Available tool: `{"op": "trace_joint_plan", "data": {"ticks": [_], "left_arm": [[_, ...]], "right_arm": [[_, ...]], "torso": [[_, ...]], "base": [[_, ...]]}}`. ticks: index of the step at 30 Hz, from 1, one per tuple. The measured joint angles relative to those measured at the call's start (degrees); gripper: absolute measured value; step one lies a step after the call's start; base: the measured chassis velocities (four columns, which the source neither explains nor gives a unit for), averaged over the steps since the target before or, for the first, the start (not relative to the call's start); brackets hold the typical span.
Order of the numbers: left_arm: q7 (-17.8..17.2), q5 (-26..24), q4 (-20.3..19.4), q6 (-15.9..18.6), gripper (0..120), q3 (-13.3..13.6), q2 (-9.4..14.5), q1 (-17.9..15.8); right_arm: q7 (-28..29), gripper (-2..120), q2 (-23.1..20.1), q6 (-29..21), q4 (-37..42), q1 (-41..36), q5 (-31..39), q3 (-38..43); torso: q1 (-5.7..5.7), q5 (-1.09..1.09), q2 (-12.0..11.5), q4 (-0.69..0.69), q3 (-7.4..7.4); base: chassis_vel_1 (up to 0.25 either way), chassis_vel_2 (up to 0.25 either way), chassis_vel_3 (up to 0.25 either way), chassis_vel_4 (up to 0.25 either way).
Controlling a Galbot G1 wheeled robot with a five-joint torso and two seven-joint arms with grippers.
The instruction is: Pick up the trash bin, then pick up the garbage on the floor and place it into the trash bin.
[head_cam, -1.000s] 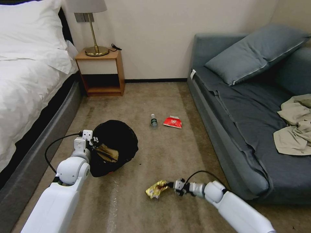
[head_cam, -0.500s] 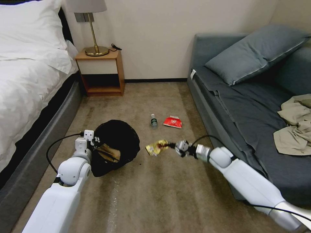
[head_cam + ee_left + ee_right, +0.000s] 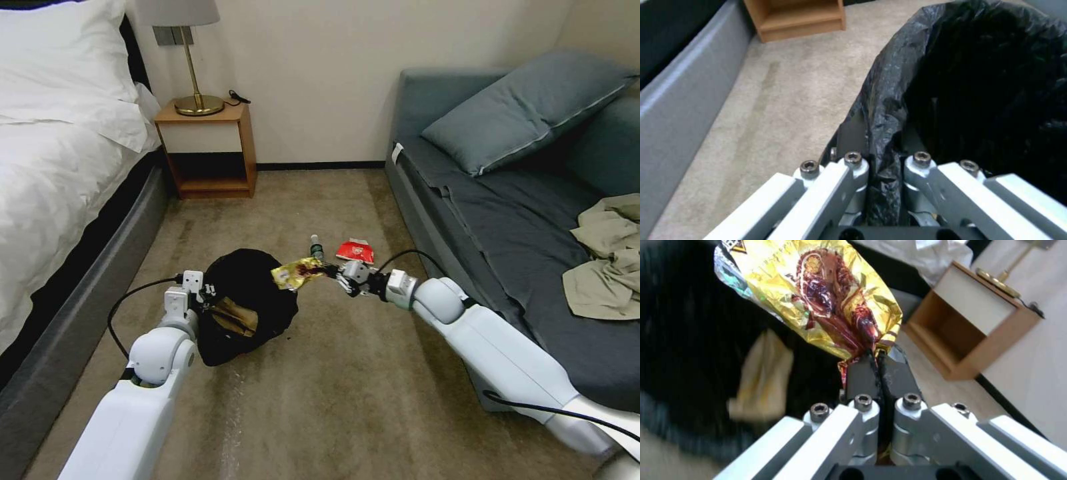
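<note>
Pinching the bag-lined rim of the trash bin (image 3: 250, 313) in the left gripper (image 3: 882, 186), tilting its mouth toward the right gripper (image 3: 876, 365), probably for an easier drop. Clamping one corner of the snack wrapper (image 3: 295, 274), dangling it just beyond the fingertips over the bin's rim. Leaving the bottle (image 3: 317, 248) and red packet (image 3: 355, 251) on the carpet beyond.

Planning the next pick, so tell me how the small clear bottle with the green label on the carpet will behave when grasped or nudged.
The small clear bottle with the green label lies on its side on the beige carpet, so a nudge would probably roll it, though the pile may damp that. It looks light and fairly stiff. Its smooth round plastic could slip from the end effector if pinched off-centre.
</note>
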Motion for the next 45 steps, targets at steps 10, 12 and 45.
{"op": "trace_joint_plan", "data": {"ticks": [10,12,45], "left_arm": [[0.41,0.24,0.13,-0.64,3,0.81,-0.77,0.28],[0.41,0.24,0.17,-0.73,3,0.75,-0.69,0.32],[0.7,-0.2,0.6,-1.51,3,-0.98,1.26,-0.23]], "right_arm": [[3.89,0,9.79,1.16,-5.18,1.31,0.91,-3.91],[4.47,0,10.63,1.43,-6.32,1.3,0.31,-4.39],[17.12,100,9.34,-3.46,-5.65,-3.83,0.08,-1.13]], "torso": [[0.0,0.01,0.0,0.02,0.0],[0.0,-0.01,0.0,0.02,0.0],[0.0,0.01,0.0,0.0,0.0]], "base": [[0.0,0.0,0.0,0.0],[0.0,0.0,0.0,0.0],[0.0,0.0,0.0,0.0]]}}
